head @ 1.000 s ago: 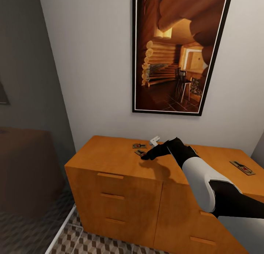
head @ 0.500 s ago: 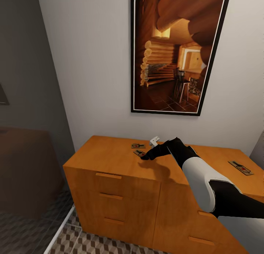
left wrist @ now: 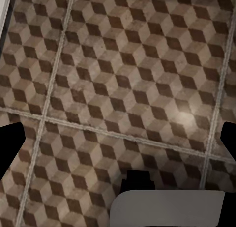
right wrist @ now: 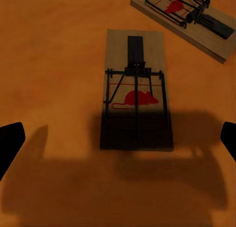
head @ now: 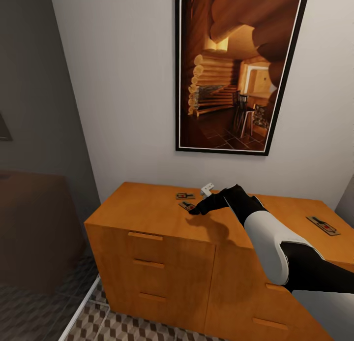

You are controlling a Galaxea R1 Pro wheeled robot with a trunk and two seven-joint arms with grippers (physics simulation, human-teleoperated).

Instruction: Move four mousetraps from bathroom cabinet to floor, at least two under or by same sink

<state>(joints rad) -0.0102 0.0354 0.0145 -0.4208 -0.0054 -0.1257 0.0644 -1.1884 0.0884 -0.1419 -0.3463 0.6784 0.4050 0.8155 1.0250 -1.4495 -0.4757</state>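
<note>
Over the last half second nothing has shifted: our right arm stays stretched over the cabinet top and the view is the same; a second ago the whole picture sat slightly differently, which was our head camera moving.

Our right pincer hovers low over the near mousetrap, which lies flat on the orange-brown top near the back wall. From the right wrist view this mousetrap lies between our two dark fingertips, which stand wide apart at either edge and touch nothing; our shadow covers its nearer half. A second mousetrap lies just beside it, turned at an angle; from the head view it is the one nearer the wall. A third mousetrap lies well apart on the cabinet's right end.

A small white bracket-like piece lies just behind our forearm. A large framed picture of a log interior hangs above the cabinet.

Our left pincer hangs over the bathroom floor with its cube-patterned tiles, fingertips spread wide and holding nothing.
</note>
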